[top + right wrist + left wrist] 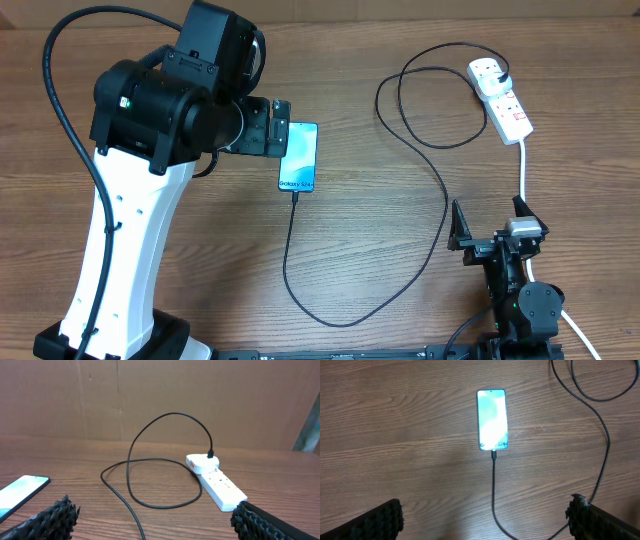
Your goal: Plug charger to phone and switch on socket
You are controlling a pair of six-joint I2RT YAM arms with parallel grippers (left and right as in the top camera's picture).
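– On the far right of the table, how is the socket placed relative to the pincers?
– It is seen straight ahead of the right gripper, well apart from it, with its long axis laid nearly away from the robot. That arm is judged the nearer one. The left gripper is hung over the phone at mid-table. Both sets of jaws are spread wide, with nothing pinched.
– And the charger?
– Its tip is seated in the phone's near end. Its white plug is held in the strip's far outlet, and the nearer outlet is seen vacant. No other container is shown. Whether the switch is pressed cannot be told.
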